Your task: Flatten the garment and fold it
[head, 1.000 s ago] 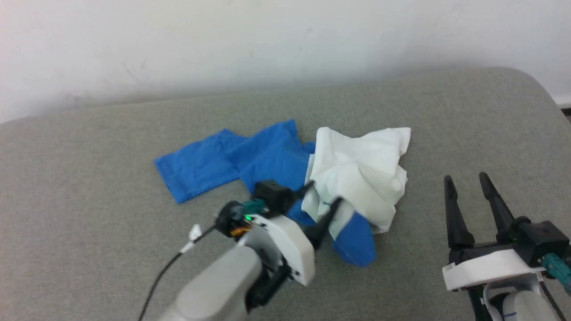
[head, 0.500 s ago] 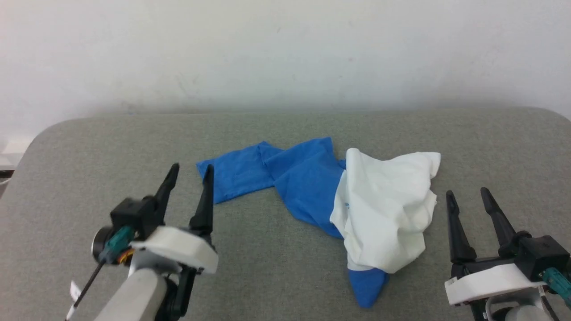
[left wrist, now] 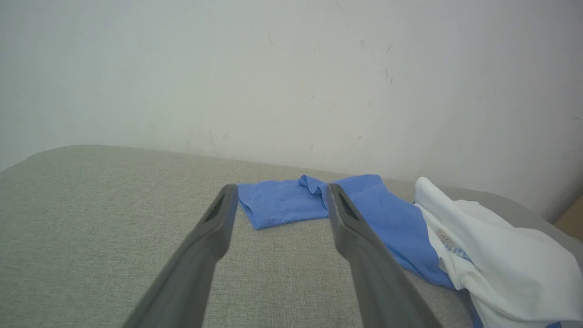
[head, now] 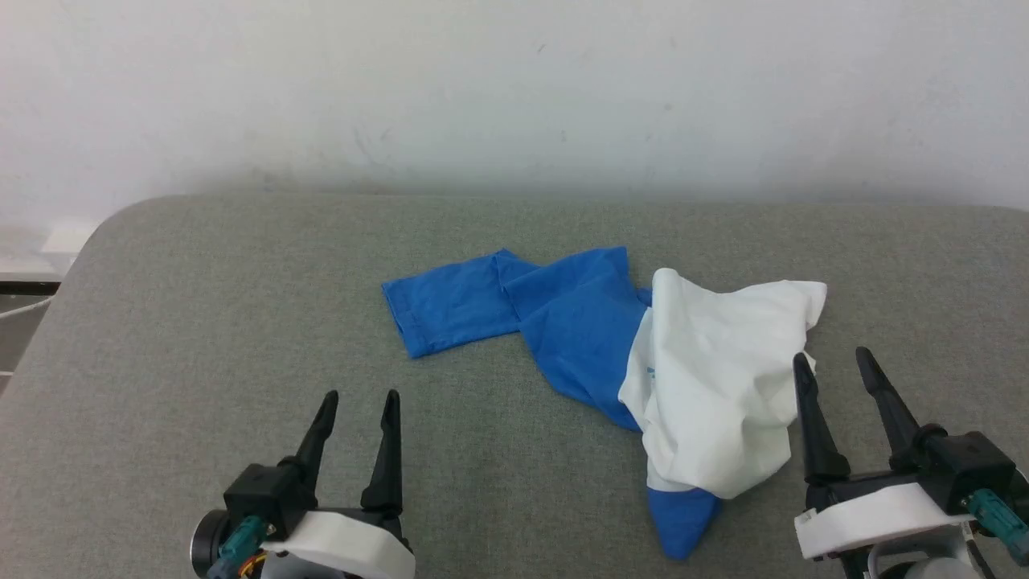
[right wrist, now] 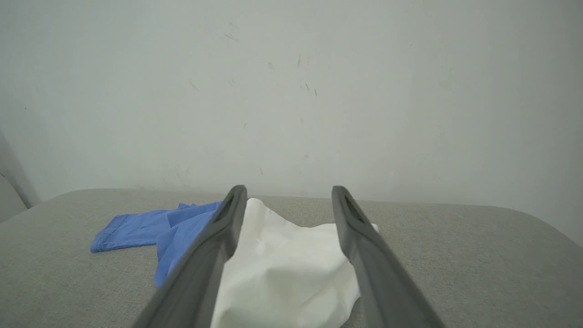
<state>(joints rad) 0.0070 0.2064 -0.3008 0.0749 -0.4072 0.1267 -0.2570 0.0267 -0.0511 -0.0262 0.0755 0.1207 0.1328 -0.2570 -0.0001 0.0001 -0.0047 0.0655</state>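
- Head view: the garment lies crumpled, right of centre, on the grey padded surface in front of a pale wall.
- Its white body is bunched in a heap. One blue sleeve lies flat, reaching toward the robot's left. A second sleeve end pokes out from under the near edge of the heap.
- Left gripper: I see it at the lower left over bare surface, well apart from the garment. Its fingers are spread and it holds nothing.
- Right gripper: it is at the lower right, fingers spread, nothing between them. From above, its inner finger overlaps the right edge of the white heap. I cannot tell from this angle whether the finger touches the cloth.
- The left wrist view adds detail on the white fabric: a small tan patch with light-blue lettering just below it, both near the seam with the blue sleeve. The flat sleeve's cuff sits beyond the fingertips, framed between the two fingers.
- The right wrist view adds the lie of the heap. The white cloth shows between the parted fingers and beyond them, rising to a peak beside the left-hand finger. I see nothing pinched. The blue sleeve stretches away on the left of that view.
- The low wrist angles show the heap's height and folds, and the head view gives me the overall layout.
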